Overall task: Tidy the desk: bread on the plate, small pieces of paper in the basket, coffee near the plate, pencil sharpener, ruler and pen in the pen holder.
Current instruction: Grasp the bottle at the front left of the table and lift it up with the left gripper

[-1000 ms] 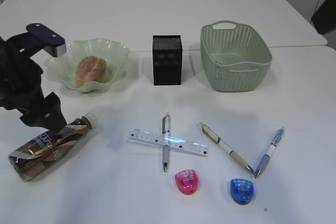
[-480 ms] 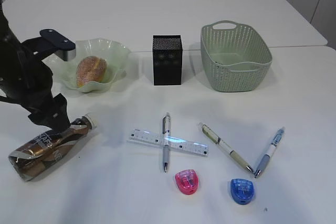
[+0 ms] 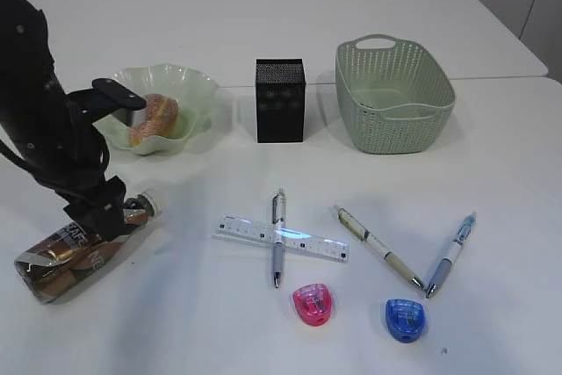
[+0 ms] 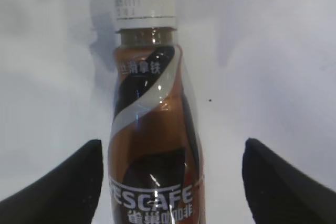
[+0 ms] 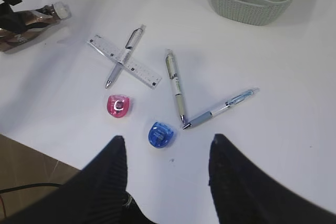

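Far left of the square black mesh pen holder (image 3: 280, 100), the small brown-and-white swirl-labelled plastic coffee bottle (image 3: 83, 244) lies on its side on the white counter (image 3: 176, 322), its white cap pointing toward the holder. The left gripper (image 4: 170, 182) straddles its body with jaws spread and not touching it. Smooth and round, the bottle will likely roll or slip; a grasp mid-label looks safest. Just left of the holder, the sugared golden bun (image 3: 153, 118) sits in the wavy pale green glass plate (image 3: 198, 90). The right gripper (image 5: 167, 182) hangs unclenched and empty.
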